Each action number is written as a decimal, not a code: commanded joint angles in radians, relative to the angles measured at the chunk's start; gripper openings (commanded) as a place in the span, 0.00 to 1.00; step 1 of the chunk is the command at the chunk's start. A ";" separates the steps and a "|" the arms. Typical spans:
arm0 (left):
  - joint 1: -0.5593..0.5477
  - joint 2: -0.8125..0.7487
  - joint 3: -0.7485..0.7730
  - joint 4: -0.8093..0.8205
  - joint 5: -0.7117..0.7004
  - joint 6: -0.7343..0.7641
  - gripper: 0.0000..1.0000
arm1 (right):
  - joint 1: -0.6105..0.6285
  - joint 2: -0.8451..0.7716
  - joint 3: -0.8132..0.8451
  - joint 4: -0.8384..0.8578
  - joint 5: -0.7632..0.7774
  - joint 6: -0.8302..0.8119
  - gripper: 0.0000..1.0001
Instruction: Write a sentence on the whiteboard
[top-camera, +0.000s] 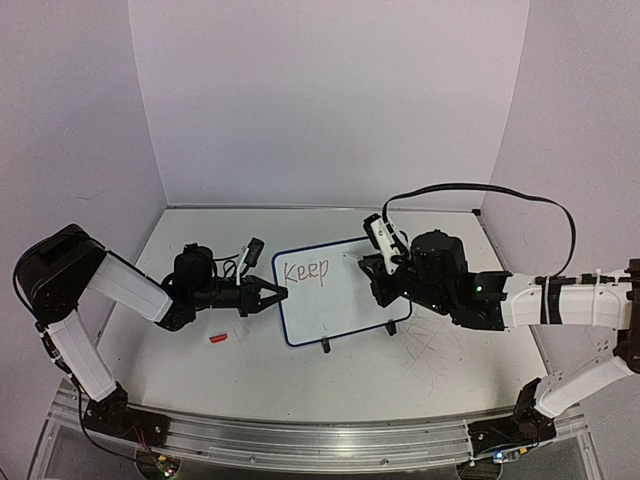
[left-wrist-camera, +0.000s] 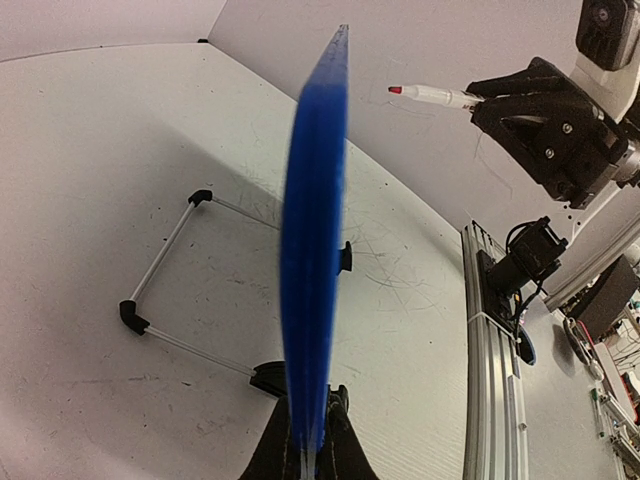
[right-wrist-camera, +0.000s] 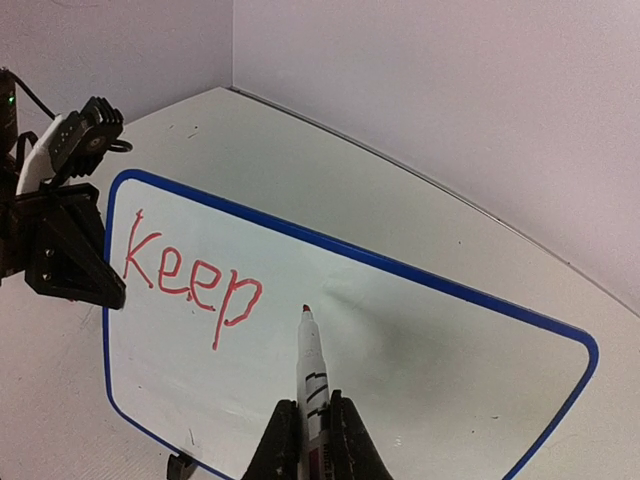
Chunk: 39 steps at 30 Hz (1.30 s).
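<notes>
Our sentence (right-wrist-camera: 190, 280) reads only "Keep"; left gripper (top-camera: 275, 293) pinches the whiteboard (top-camera: 340, 305) rim, right gripper (right-wrist-camera: 312, 418) the marker (right-wrist-camera: 310, 365); next we touch down beside it.

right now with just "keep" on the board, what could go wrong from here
1. The left gripper pinches the whiteboard by one edge only. Marker pressure far from that grip might swing or tip the board on its wire stand.
2. The red marker sticks out well beyond the right gripper, so it may slip or tilt when pressed.
3. "Keep" is written large, so the remaining words could run short of room.
</notes>
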 joint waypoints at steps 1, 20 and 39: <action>0.006 0.005 0.021 -0.057 -0.067 0.019 0.00 | 0.000 -0.003 -0.004 0.048 0.057 -0.009 0.00; 0.006 0.007 0.019 -0.063 -0.067 0.024 0.00 | 0.001 0.066 0.038 0.076 0.042 -0.007 0.00; 0.006 0.012 0.023 -0.066 -0.068 0.031 0.00 | 0.000 0.091 0.041 0.124 0.122 0.003 0.00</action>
